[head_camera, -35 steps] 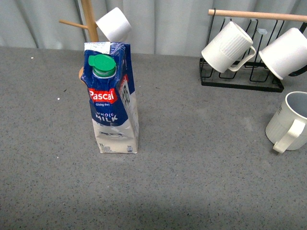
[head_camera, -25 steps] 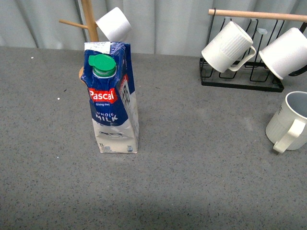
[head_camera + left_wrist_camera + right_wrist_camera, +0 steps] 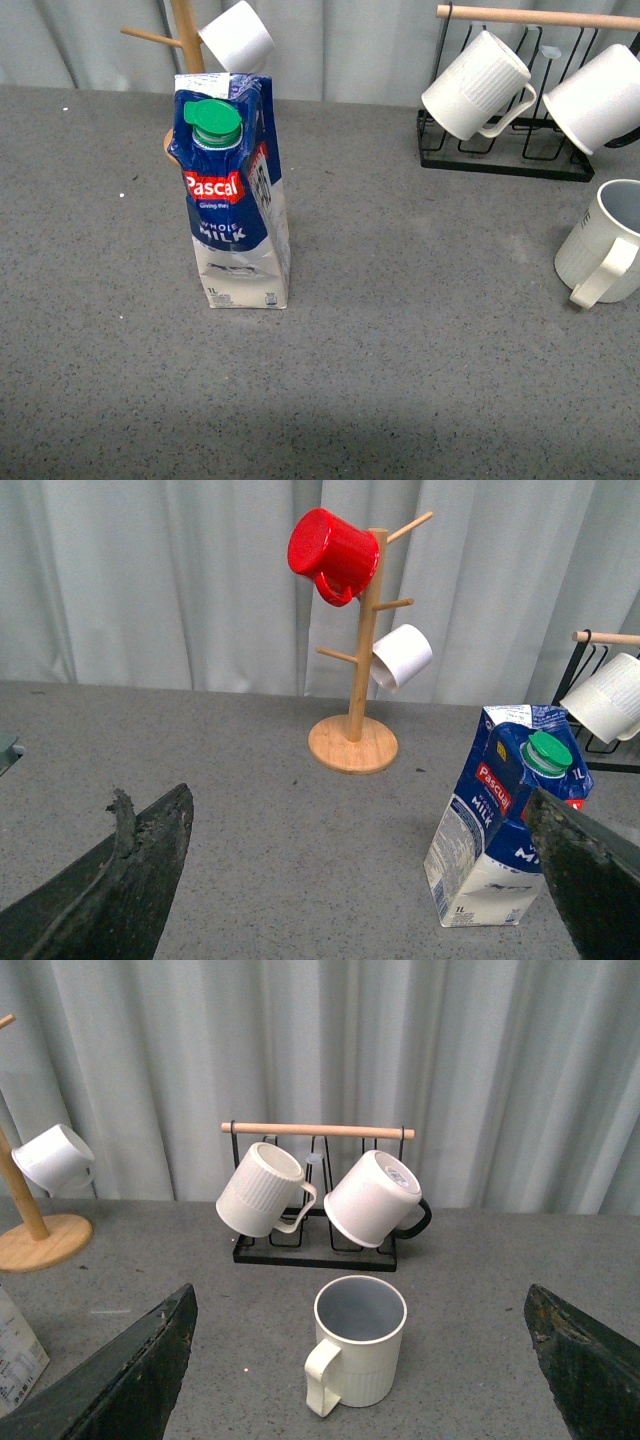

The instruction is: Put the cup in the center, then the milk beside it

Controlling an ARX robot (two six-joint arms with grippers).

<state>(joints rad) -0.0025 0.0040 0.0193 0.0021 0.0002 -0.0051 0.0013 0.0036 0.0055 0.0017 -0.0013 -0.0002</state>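
The cream ribbed cup (image 3: 603,250) stands upright at the right edge of the front view, handle toward me, greyish inside; the right wrist view shows this cup (image 3: 360,1345) too. The blue-and-white milk (image 3: 235,200) carton with a green cap stands upright left of the middle; the left wrist view has the milk (image 3: 505,830) near one finger. My left gripper (image 3: 365,880) is open with bare table between its fingers. My right gripper (image 3: 360,1360) is open, the cup standing between and beyond its fingers (image 3: 120,1380), untouched. Neither arm shows in the front view.
A wooden mug tree (image 3: 358,640) carries a red mug (image 3: 330,550) and a small white cup (image 3: 237,37) behind the milk. A black wire rack (image 3: 505,150) at the back right holds a whiter ribbed mug (image 3: 476,85) and a smooth white mug (image 3: 600,98). Grey curtain behind.
The front view has shifted slightly, so everything sits a little higher and the cup a little further right in the frame. Cup and milk stand as before.
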